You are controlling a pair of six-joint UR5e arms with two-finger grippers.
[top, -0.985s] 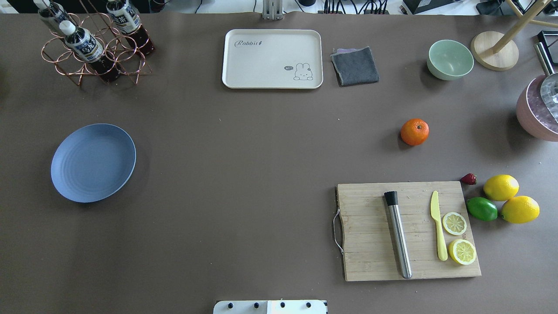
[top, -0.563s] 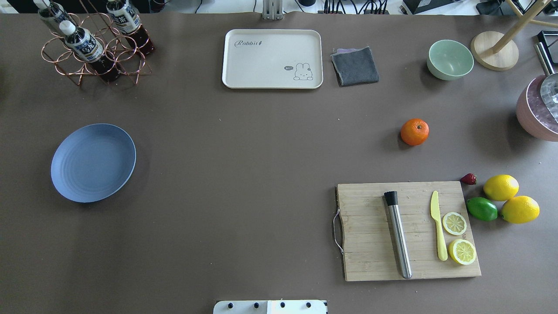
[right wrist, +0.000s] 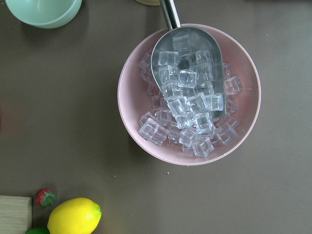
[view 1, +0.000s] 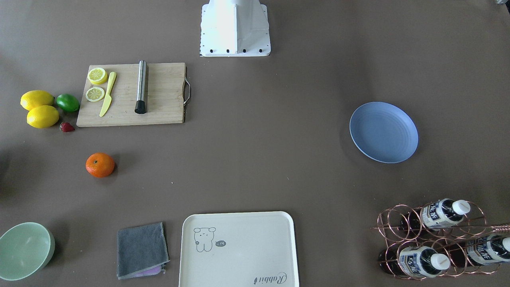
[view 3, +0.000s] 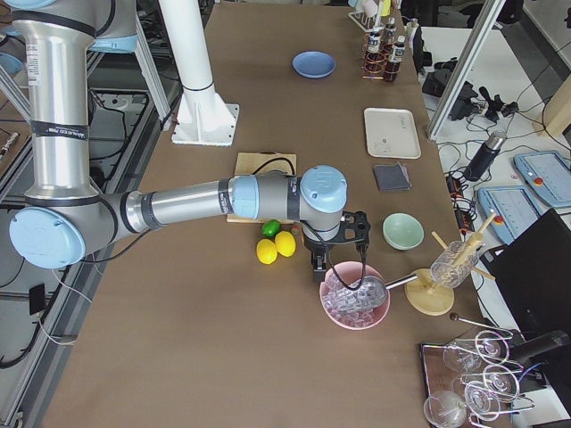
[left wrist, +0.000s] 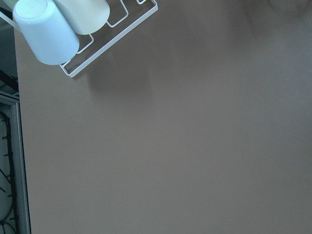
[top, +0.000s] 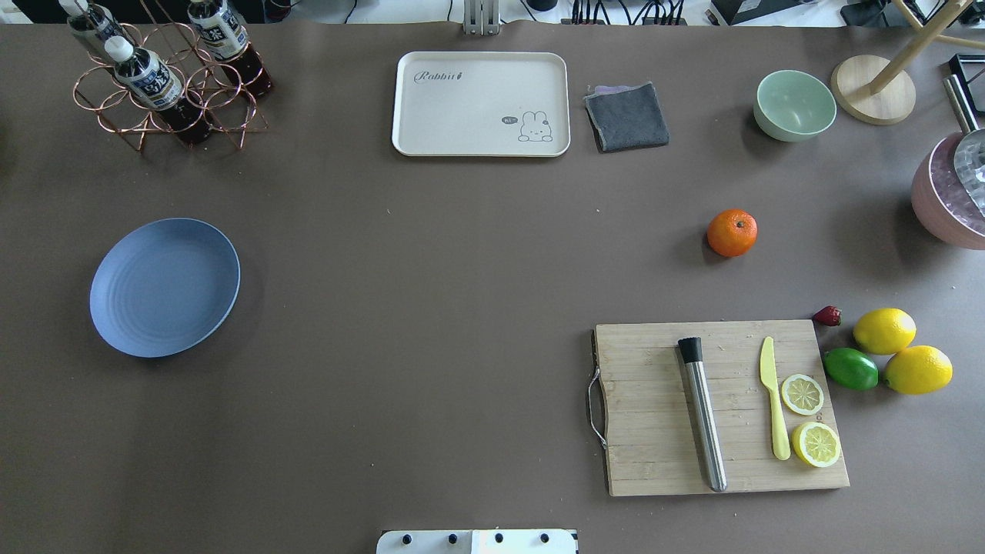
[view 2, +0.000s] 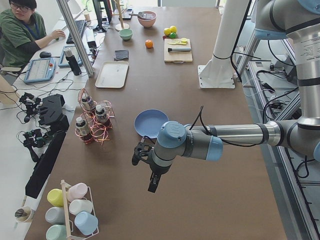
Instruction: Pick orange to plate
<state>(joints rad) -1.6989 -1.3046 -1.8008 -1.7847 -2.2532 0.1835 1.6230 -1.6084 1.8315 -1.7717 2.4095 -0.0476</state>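
Observation:
The orange (top: pixel 732 232) rests alone on the brown table, right of centre and beyond the cutting board; it also shows in the front view (view 1: pixel 100 164) and far off in the left side view (view 2: pixel 149 44). The blue plate (top: pixel 164 286) lies bare at the left (view 1: pixel 383 132). Neither gripper shows in the overhead or front view. My left gripper (view 2: pixel 139 154) hovers past the plate (view 2: pixel 151 123), near the table's left end. My right gripper (view 3: pixel 342 245) hangs over the pink ice bowl at the right end. I cannot tell if either is open or shut.
A cutting board (top: pixel 719 404) holds a steel muddler, a yellow knife and lemon slices. Lemons (top: pixel 884 330), a lime (top: pixel 850 368) and a strawberry sit to its right. At the back stand a cream tray (top: pixel 481 104), a grey cloth, a mint bowl (top: pixel 795 105) and a bottle rack (top: pixel 165 77). The pink ice bowl (right wrist: pixel 189 92) holds a scoop.

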